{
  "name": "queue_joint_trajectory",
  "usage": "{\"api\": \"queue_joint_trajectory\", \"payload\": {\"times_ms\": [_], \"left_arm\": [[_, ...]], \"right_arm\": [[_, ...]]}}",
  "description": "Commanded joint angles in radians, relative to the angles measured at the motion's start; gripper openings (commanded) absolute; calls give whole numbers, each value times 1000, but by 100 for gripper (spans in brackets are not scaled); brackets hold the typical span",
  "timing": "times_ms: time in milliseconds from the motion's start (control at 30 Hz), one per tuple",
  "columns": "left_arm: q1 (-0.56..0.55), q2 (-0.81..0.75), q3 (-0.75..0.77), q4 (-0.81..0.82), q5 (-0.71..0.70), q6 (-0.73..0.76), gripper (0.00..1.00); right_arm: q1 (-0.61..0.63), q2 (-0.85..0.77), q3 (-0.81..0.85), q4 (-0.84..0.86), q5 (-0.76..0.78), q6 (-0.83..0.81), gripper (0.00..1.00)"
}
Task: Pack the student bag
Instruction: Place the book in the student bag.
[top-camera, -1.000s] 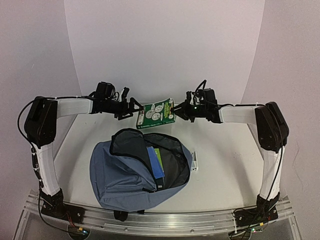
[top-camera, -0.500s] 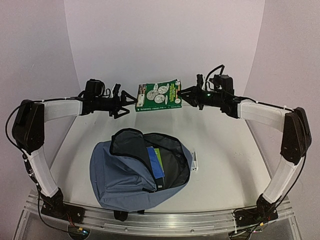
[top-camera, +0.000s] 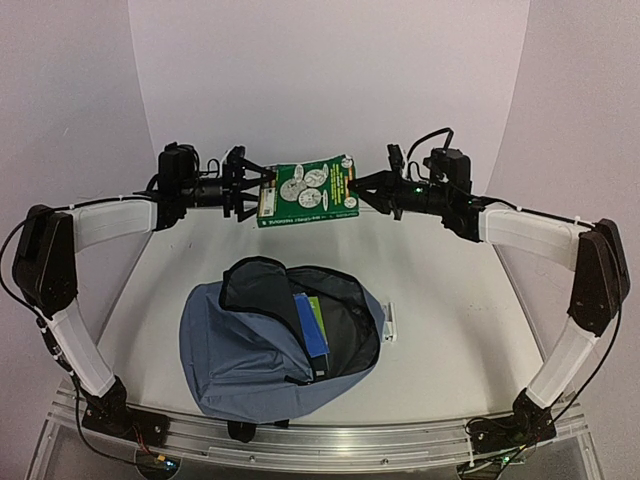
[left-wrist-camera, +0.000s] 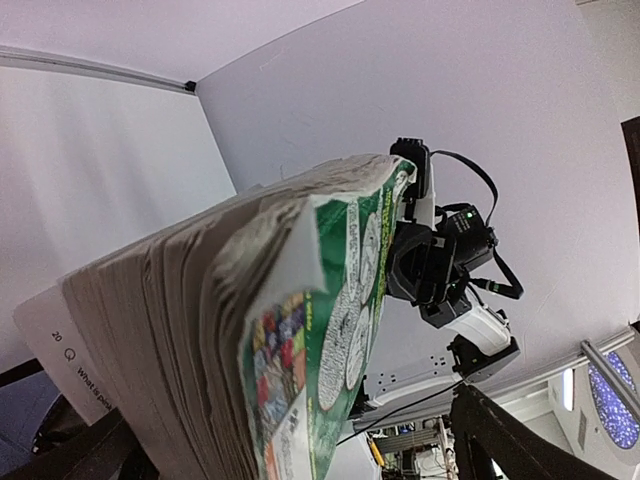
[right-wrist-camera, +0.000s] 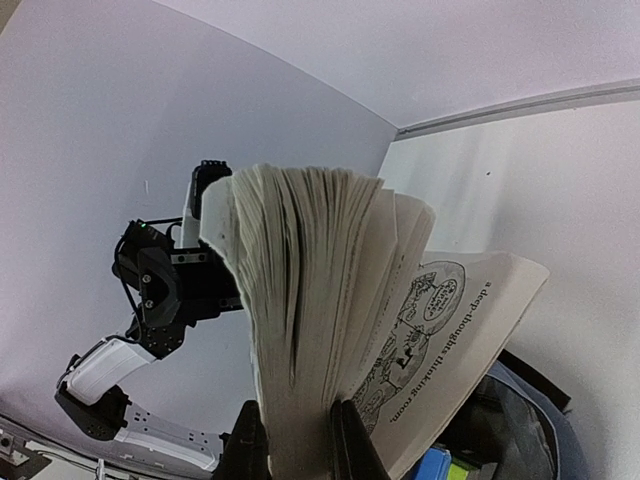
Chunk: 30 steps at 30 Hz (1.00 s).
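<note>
On your left, the left gripper (top-camera: 256, 190) is spread about as wide as it goes. The left edge of the green book (top-camera: 310, 190) sits between its jaws but is not clamped. Its wrist view shows the page block close in and a dark finger (left-wrist-camera: 500, 440) standing clear of it. It has hold of nothing, and I'd read this as a steadying or handover position.

Below, the student bag (top-camera: 240, 360) lies on the table (top-camera: 450, 300) near your arm bases. Its main mouth gapes upward, with a blue notebook (top-camera: 312, 325) inside, so the book can likely go in from above. The book itself hangs in the air, above and behind the bag.

On your right, the right gripper (top-camera: 362, 187) is closed tight on the book's right edge. In its wrist view the fingers (right-wrist-camera: 345, 445) pinch the pages, which fan out loose. This grip alone carries the book, and I'd judge the floppy pages are why your left arm is there. A small white item (top-camera: 390, 322) lies just beside the bag.
</note>
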<state>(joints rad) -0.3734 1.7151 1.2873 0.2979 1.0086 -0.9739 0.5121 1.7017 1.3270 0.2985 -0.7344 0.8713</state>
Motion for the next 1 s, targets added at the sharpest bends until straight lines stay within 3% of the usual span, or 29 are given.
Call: {"api": "queue_joint_trajectory", "payload": {"times_ms": [0,233,433,500,600,667,833,967], "left_arm": [[-22,-38,6,24,42,-16,98],[-28,-49,32,-164,-19,89,98],[-42,-47,17,-43,40,4,91],[-41,-69,29,-116,11,65,94],[-41,-105,75,-391,-141,228,99],[-39,-127,79,-483,-222,269,100],[-39,-168,56,-536,-303,284,100],[-39,-165,59,-538,-272,263,100]], "right_arm": [[31,-63,14,205,-56,22,0],[33,-92,4,224,-48,10,0],[33,-74,-1,235,-51,6,0],[33,-73,-7,232,-29,-2,0],[33,-84,-16,225,-1,-21,0],[33,-92,-17,218,12,-32,0],[33,-97,-9,193,27,-64,0],[34,-97,-12,192,27,-73,0]]}}
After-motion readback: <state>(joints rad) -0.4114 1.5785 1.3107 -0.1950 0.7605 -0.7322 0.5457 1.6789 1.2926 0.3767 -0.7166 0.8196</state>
